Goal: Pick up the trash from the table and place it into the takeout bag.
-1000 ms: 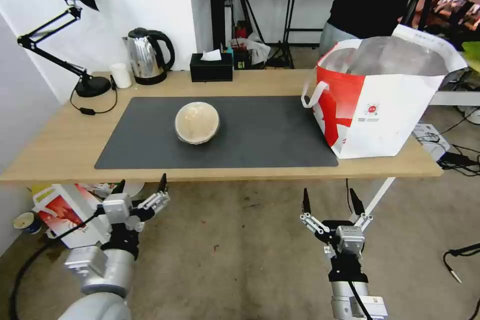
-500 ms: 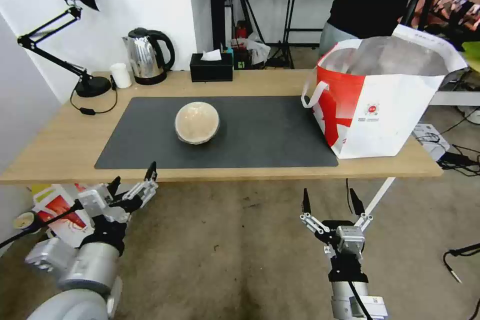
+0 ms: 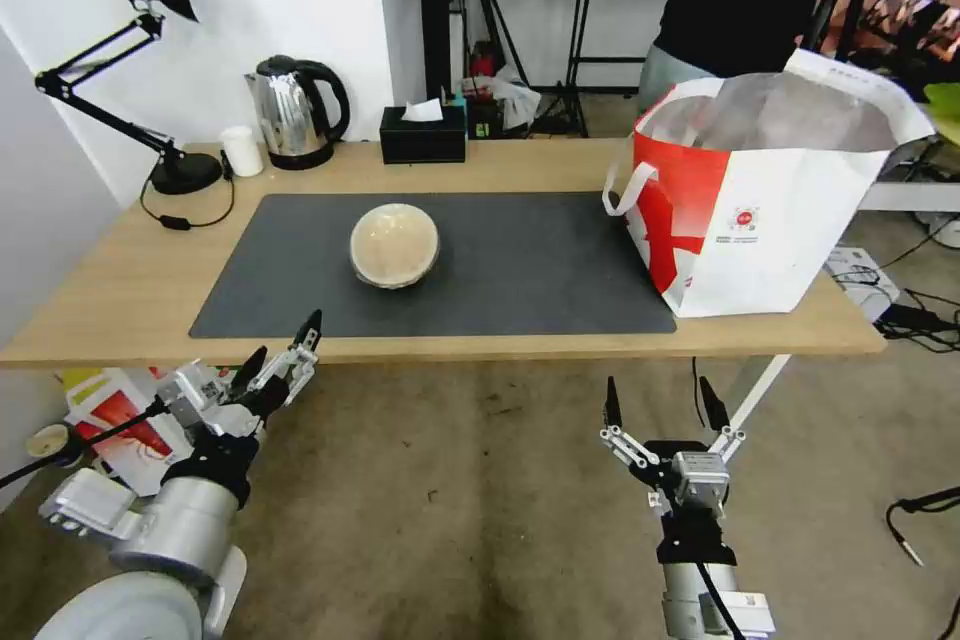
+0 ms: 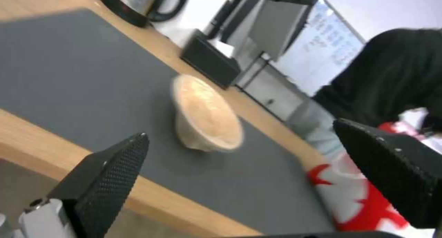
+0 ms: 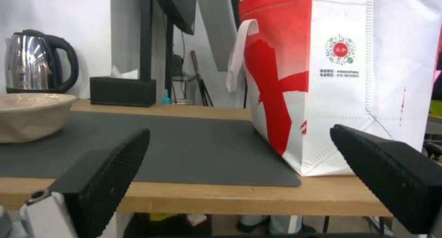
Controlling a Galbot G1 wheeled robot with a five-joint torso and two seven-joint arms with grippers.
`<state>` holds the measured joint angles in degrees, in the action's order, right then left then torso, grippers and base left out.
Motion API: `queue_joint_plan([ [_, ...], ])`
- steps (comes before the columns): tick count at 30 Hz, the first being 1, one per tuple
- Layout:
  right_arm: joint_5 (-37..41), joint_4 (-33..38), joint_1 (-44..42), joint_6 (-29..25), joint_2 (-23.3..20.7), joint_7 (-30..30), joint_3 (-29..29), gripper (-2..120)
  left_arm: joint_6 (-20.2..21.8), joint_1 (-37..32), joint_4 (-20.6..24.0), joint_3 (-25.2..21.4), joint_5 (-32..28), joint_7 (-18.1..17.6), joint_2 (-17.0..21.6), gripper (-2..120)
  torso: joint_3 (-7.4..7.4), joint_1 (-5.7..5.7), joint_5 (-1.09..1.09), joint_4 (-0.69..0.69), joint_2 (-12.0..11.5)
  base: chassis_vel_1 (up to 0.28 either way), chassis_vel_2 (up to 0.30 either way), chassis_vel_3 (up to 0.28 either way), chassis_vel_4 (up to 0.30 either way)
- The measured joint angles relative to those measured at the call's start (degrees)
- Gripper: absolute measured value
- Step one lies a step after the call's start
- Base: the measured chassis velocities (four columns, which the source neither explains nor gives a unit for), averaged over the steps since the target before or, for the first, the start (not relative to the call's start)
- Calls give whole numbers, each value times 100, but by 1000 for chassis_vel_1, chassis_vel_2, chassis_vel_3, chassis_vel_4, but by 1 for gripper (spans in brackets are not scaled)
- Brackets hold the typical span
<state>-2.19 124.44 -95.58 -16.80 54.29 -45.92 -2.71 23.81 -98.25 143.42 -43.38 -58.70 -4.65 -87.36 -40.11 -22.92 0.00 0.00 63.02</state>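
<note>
Left gripper (image 3: 282, 357), fingers spread, sits higher than and in front of the table's (image 3: 120, 290) near edge, aimed at the round tan lidded bowl (image 3: 394, 245); right gripper (image 3: 657, 404), also spread, is parked.

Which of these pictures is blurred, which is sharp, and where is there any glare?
The left wrist view is soft: the tan bowl and the kettle are smeared. The right wrist view is sharp: the small print on the takeout bag is crisp. In the head view, the bag's foil lining is bright and hazy, and the kettle's steel body reflects light.

table (image 3: 120, 290) | mat (image 3: 520, 270) | bowl (image 3: 394, 245), bag (image 3: 790, 220), kettle (image 3: 290, 110), lamp (image 3: 160, 70)
</note>
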Motion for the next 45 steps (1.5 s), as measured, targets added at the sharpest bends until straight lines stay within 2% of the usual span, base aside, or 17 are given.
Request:
queue_joint_plan([
  [6,0,0,0,0,0,0,0,100,115,206,-5,-140,-878,-24,200,100,0,0,0,0,0,0,0,0,0],
  [12,0,0,0,0,0,0,0,100,118,292,-9,-213,-1308,-116,313,100,0,0,0,0,0,0,0,0,0],
  [14,0,0,0,0,0,0,0,100,173,382,-9,-265,-1605,-432,450,100,0,0,0,0,0,0,0,0,0],
  [17,0,0,0,0,0,0,0,100,260,458,-11,-308,-1825,-649,562,100,0,0,0,0,0,0,0,0,0],
  [28,0,0,0,0,0,0,0,100,382,735,-15,-307,-2440,-883,825,100,0,0,0,0,0,0,0,0,0],
  [32,0,0,0,0,0,0,0,100,448,886,-48,-343,-2652,-1104,981,100,0,0,0,0,0,0,0,0,0],
  [35,0,0,0,0,0,0,0,100,566,1046,-123,-427,-3014,-1491,1190,100,0,0,0,0,0,0,0,0,0],
  [40,0,0,0,0,0,0,0,100,660,1200,-220,-536,-3363,-1761,1476,100,0,0,0,0,0,0,0,0,0],
  [45,0,0,0,0,0,0,0,100,778,1224,-290,-644,-3636,-1816,1652,100,0,0,0,0,0,0,0,0,0],
])
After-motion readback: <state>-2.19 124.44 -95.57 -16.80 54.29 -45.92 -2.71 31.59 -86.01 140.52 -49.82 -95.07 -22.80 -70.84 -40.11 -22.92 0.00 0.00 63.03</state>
